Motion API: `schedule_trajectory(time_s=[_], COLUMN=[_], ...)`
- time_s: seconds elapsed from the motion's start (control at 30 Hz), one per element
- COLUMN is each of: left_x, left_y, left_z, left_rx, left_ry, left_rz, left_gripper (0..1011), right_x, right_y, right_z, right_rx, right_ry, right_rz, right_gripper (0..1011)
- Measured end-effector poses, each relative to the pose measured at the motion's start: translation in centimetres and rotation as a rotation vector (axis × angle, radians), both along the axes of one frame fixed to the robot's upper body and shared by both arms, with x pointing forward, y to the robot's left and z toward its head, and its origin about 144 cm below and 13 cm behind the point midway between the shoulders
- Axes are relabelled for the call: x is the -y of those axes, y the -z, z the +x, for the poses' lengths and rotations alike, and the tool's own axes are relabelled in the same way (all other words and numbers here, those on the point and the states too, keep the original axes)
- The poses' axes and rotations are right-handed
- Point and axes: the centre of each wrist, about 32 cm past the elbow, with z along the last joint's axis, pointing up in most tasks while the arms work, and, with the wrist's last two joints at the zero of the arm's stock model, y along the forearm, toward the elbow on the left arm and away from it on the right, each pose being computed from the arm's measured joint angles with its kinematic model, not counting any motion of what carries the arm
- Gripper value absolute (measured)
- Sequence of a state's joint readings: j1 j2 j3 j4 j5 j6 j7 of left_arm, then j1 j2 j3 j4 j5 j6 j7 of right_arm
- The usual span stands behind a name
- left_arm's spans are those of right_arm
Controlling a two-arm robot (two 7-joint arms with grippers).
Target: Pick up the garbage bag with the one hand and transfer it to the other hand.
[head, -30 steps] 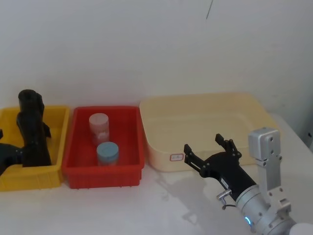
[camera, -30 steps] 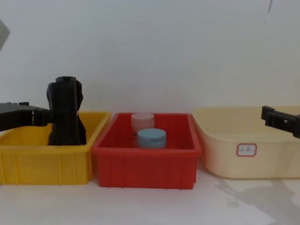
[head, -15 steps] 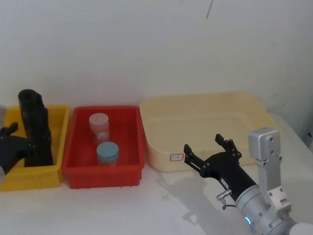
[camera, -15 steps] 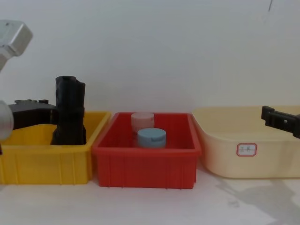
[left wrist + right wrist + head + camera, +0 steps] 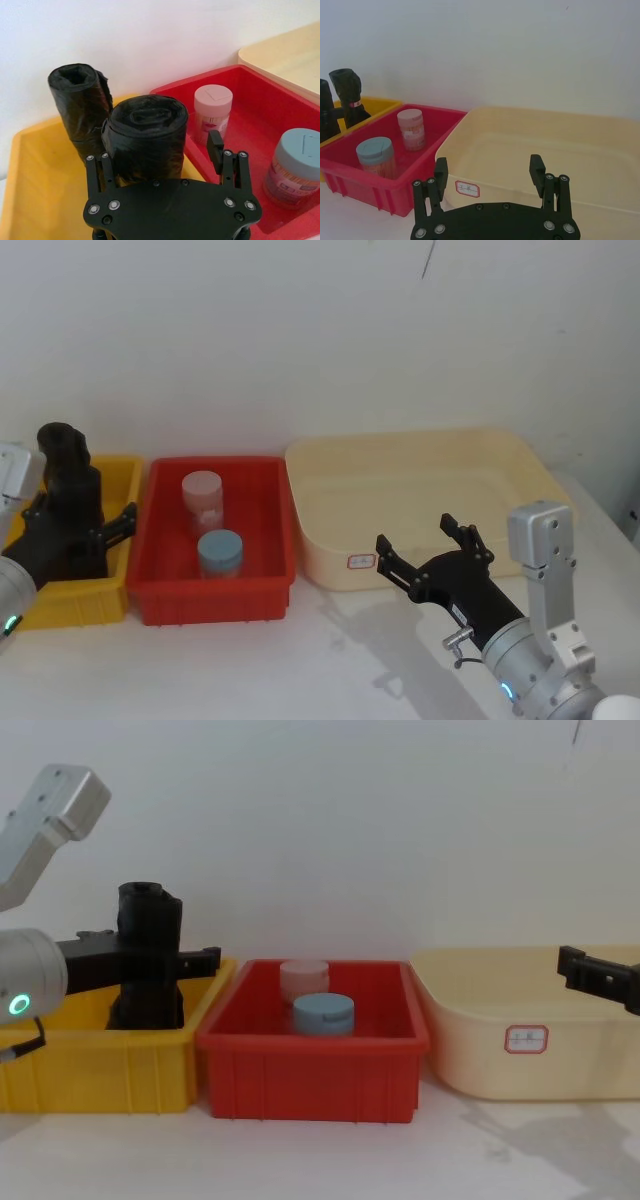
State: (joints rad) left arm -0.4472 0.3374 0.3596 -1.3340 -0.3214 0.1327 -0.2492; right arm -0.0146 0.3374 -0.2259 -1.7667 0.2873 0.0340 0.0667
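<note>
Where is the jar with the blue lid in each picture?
Head view: the jar with the blue lid stands in the red bin, in front of the pink-lidded jar.
Chest view: the jar peeks over the bin's front wall.
Left wrist view: the jar is in the bin.
Right wrist view: the jar is in the bin.
Shared landmark: the red bin.

Robotics test bench. Indicators: bare white wall (image 5: pixel 300 340), white tabletop (image 5: pixel 300 670), plastic bins in a row: yellow bin (image 5: pixel 70 612), red bin (image 5: pixel 215 602), cream bin (image 5: pixel 420 445) just ahead of the fingertips (image 5: pixel 383 542) of the right gripper (image 5: pixel 415 532).
</note>
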Motion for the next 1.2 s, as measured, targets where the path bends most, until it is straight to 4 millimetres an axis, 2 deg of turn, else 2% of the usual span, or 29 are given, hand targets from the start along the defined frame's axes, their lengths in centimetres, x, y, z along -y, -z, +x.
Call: schedule_trajectory(time_s=[0.13, 0.27, 0.3, 0.4, 0.43, 0.5, 0.57, 0.7, 0.93, 1.07, 1.2], left_x=[0.2, 0.3, 0.3, 0.4, 0.4, 0.4, 0.5, 0.5, 0.5, 0.5, 0.4], left_y=[0.0, 0.0, 0.0, 0.0, 0.0, 0.1, 0.1, 0.1, 0.0, -0.5, -1.9], left_z=[0.1, 0.2, 0.3, 0.3, 0.3, 0.4, 0.4, 0.4, 0.5, 0.6, 0.8], left_rx=[0.001, 0.002, 0.002, 0.002, 0.003, 0.002, 0.003, 0.003, 0.005, 0.014, 0.038], left_ry=[0.01, 0.018, 0.019, 0.024, 0.026, 0.027, 0.029, 0.031, 0.035, 0.048, 0.074], left_rz=[-0.001, -0.002, -0.002, -0.002, -0.002, -0.003, -0.003, -0.003, -0.003, -0.002, 0.0], left_gripper=[970, 874, 824, 774, 717, 684, 603, 546, 504, 486, 460], right_x=[0.0, 0.0, 0.0, 0.0, 0.0, 0.0, 0.0, 0.0, 0.0, 0.0, 0.0], right_y=[0.0, 0.0, 0.0, 0.0, 0.0, 0.0, 0.0, 0.0, 0.0, 0.0, 0.0], right_z=[0.0, 0.0, 0.0, 0.0, 0.0, 0.0, 0.0, 0.0, 0.0, 0.0, 0.0], right_rx=[0.0, 0.0, 0.0, 0.0, 0.0, 0.0, 0.0, 0.0, 0.0, 0.0, 0.0], right_ry=[0.0, 0.0, 0.0, 0.0, 0.0, 0.0, 0.0, 0.0, 0.0, 0.0, 0.0], right_rz=[0.0, 0.0, 0.0, 0.0, 0.0, 0.0, 0.0, 0.0, 0.0, 0.0, 0.0], right_gripper=[1004, 1004, 1004, 1004, 1004, 1004, 1004, 1004, 1004, 1004, 1004])
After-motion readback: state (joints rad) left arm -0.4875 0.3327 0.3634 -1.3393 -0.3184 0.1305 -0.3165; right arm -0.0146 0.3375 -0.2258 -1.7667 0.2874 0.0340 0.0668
